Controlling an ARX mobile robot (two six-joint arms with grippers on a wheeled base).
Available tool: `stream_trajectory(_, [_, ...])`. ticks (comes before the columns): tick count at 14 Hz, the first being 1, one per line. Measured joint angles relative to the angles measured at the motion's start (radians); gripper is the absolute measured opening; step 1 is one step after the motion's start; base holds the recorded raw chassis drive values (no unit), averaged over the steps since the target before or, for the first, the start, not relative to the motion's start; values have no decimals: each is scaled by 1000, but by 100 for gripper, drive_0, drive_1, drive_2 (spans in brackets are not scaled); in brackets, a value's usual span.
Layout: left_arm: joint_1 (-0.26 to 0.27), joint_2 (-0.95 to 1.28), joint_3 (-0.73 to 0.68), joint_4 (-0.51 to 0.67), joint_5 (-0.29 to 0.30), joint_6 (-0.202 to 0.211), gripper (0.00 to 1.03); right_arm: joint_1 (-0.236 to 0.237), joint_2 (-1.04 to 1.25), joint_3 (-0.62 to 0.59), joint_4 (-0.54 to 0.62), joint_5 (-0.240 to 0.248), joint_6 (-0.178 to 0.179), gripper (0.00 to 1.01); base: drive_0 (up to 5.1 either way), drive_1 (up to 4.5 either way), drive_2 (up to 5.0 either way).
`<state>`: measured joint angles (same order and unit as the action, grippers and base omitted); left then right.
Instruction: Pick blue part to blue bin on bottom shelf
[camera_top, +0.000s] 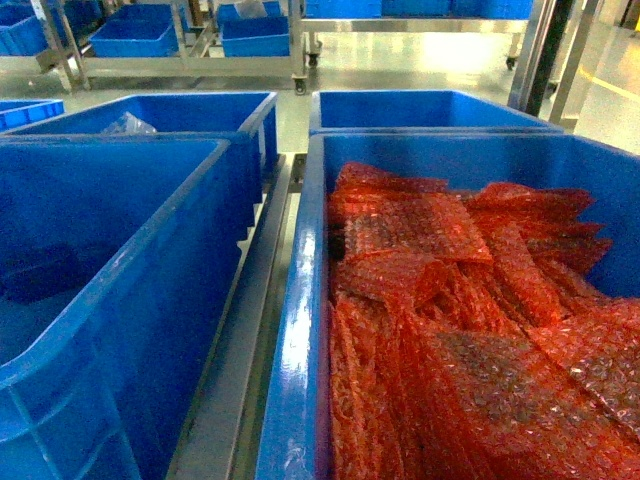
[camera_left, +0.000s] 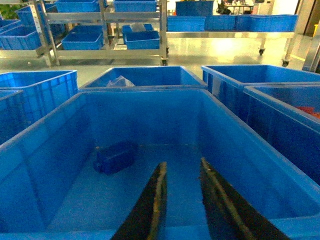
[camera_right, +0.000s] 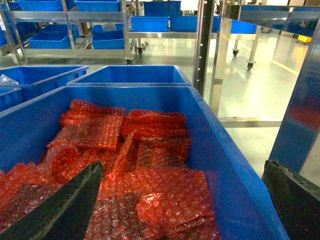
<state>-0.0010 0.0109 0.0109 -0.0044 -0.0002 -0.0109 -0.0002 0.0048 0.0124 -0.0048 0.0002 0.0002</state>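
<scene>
The blue part (camera_left: 116, 156), a small dark-blue block, lies on the floor of the blue bin (camera_left: 150, 92), left of centre; in the head view the blue part (camera_top: 45, 272) shows dimly inside the blue bin (camera_top: 150, 330). My left gripper (camera_left: 183, 163) hangs over the bin's near side, open and empty, with the part ahead and to its left. My right gripper (camera_right: 182, 167) is wide open and empty, straddling the right wall of the neighbouring crate. A steel rail of the bottom shelf (camera_top: 245, 330) runs between the two crates. Neither gripper shows in the head view.
A blue crate (camera_top: 300, 300) full of red bubble-wrap bags (camera_right: 150, 195) stands right of the bin. More blue crates (camera_top: 400, 105) sit behind both. Steel racks with crates (camera_left: 100, 30) line the back. A dark post (camera_right: 205, 45) rises at the right.
</scene>
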Motion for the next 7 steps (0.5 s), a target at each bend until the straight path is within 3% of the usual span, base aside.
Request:
stream_trajectory(6, [0, 0, 0, 0, 0, 0, 96, 0, 0, 0, 0, 0, 0, 98, 0, 0, 0])
stream_trajectory(7, [0, 0, 0, 0, 0, 0, 100, 0, 0, 0, 0, 0, 0, 98, 0, 0, 0])
